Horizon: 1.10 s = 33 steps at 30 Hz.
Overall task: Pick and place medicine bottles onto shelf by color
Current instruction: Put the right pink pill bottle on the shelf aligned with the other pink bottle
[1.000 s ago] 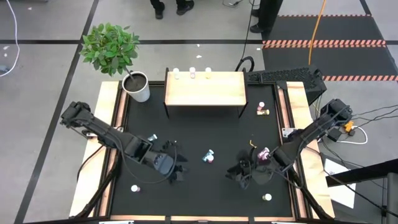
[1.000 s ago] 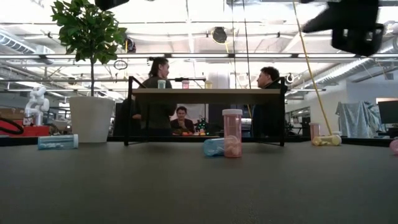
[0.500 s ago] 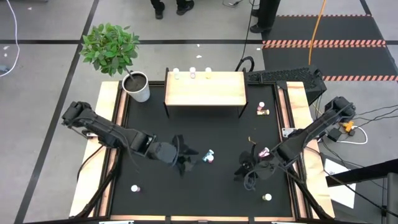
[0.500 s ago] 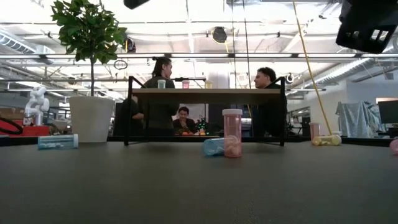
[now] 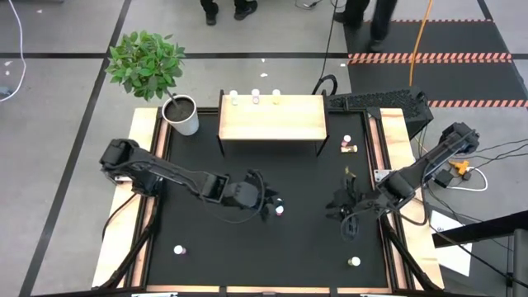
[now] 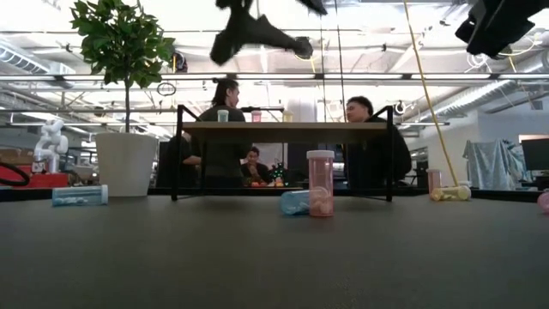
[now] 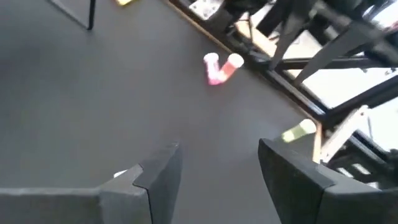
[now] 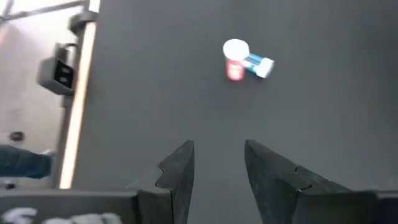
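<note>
An upright pink bottle (image 6: 320, 183) and a teal one (image 6: 296, 202) lying against it sit mid-table; the right wrist view shows them too, the pink bottle (image 8: 235, 62) beside the teal bottle (image 8: 258, 64). My left gripper (image 5: 266, 202) hovers open just left of this pair, well above the table in the low view (image 6: 257, 30). My right gripper (image 5: 337, 205) hangs open to their right, with nothing between its fingers (image 8: 219, 146). The wooden shelf (image 5: 272, 120) stands at the far side. Three bottles (image 5: 255, 97) stand along its far edge.
A white plant pot (image 5: 183, 115) stands left of the shelf. Loose bottles lie about: pink and yellow (image 5: 347, 147) at the far right, a teal one (image 6: 80, 196) at the left, pink ones (image 7: 217, 67) and a pale green one (image 7: 298, 129) near the right edge, and one (image 5: 178, 249) near left.
My left gripper has swept toward the table's right and somewhat down, ending beside the centre pink and teal bottles. My right gripper has drawn back toward the far right, risen and rolled about its own line. No bottle has moved.
</note>
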Motion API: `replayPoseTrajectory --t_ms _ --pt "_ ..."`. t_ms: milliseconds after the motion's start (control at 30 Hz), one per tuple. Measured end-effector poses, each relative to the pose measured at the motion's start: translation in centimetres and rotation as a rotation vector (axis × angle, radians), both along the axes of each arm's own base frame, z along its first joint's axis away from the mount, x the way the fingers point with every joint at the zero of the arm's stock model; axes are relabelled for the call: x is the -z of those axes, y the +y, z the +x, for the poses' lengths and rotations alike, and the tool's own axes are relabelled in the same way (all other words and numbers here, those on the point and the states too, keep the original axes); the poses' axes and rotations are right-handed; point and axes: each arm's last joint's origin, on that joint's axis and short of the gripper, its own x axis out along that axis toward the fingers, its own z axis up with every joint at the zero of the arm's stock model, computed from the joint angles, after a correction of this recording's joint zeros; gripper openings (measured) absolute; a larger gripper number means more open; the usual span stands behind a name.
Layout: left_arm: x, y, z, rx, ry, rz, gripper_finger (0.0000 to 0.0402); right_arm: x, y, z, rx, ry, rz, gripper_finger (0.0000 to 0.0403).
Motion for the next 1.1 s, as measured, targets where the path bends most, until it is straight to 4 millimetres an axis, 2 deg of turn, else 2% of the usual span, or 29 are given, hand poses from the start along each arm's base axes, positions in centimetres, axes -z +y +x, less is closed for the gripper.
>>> replayPoseTrajectory --t_ms 167,400,633,767,900,1000,1100 --pt "0.7 0.0 1.3 -0.009 -0.063 -0.01 0.0212 -0.9 -1.8 -1.4 0.061 0.005 0.002 0.0137" --pt "-0.3 0.0 2.5 0.007 -0.1 0.042 0.0212 -2.8 -4.6 -3.9 0.184 -0.128 -0.054 0.0137" --pt "-1.9 2.3 4.0 0.067 -0.113 0.132 0.0212 -3.4 -6.8 -5.4 0.355 -0.163 -0.002 0.0137" --pt "-2.7 4.5 4.6 0.089 -0.093 0.176 0.0212 -3.4 -7.4 -5.5 0.436 -0.138 0.076 0.0137" --pt "-3.1 6.3 4.6 0.102 -0.034 0.201 0.0215 -3.8 -7.4 -5.5 0.409 -0.072 0.263 0.0137" --pt "-3.4 6.7 4.5 0.142 0.012 0.249 0.0227 -4.8 -7.4 -5.6 0.369 -0.06 0.352 0.0137" --pt "-4.2 6.5 4.5 0.191 0.003 0.291 0.0241 -6.0 -7.5 -5.9 0.363 -0.08 0.357 0.0137"
